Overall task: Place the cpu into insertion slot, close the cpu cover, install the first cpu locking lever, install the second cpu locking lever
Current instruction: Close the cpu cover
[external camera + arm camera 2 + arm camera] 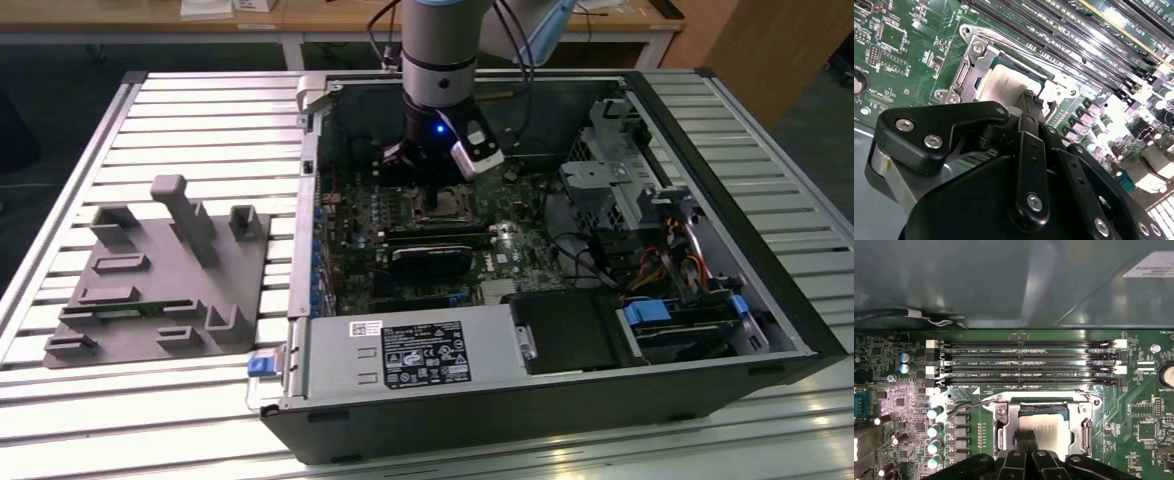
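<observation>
One gripper (1026, 434), on the single arm reaching down into the open computer case (534, 410). Its black fingers are drawn together, tips side by side, and hold nothing.

One cpu (1049, 432), dull silver top, seated in the insertion slot (451, 208) on the green motherboard (899, 385). In both wrist views the fingertips stand on its near edge, apparently touching it, though the contact itself is hidden by the fingers.

One cpu cover (1004, 425), a silvery frame lying flat around the cpu, whose top shows through the window.

One thin wire locking lever (966, 406), angling out from the slot's corner toward a row of capacitors.

Four long memory slots (1026, 362), just beside the slot.

One grey fixture (160, 280), on the slatted table (747, 120), at the exterior view's left, well apart from the case.
</observation>
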You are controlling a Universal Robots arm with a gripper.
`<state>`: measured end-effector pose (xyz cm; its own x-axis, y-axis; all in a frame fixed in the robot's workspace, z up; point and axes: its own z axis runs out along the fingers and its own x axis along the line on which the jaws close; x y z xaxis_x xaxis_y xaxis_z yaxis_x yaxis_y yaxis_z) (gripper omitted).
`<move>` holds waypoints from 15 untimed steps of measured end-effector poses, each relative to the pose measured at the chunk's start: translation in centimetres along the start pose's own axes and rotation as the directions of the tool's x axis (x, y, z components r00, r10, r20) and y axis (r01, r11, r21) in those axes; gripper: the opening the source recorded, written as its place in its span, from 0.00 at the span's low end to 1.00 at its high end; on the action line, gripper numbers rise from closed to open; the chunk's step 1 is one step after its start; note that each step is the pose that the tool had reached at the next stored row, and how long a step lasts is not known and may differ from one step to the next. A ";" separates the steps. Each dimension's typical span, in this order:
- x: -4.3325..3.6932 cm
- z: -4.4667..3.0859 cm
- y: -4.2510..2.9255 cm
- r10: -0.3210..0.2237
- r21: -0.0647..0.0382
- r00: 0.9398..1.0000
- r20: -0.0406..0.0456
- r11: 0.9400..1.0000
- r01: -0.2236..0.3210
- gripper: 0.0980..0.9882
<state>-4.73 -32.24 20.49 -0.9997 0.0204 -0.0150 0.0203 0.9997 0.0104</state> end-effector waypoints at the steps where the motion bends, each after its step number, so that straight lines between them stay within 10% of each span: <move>1: 0.00 -0.03 0.00 0.000 0.000 1.000 0.000 1.000 0.000 0.01; 15: 1.24 0.42 -0.03 0.000 0.000 1.000 0.003 1.000 0.000 0.01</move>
<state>-5.96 -32.24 20.04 -0.9996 0.0203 -0.0180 0.0201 0.9997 0.0105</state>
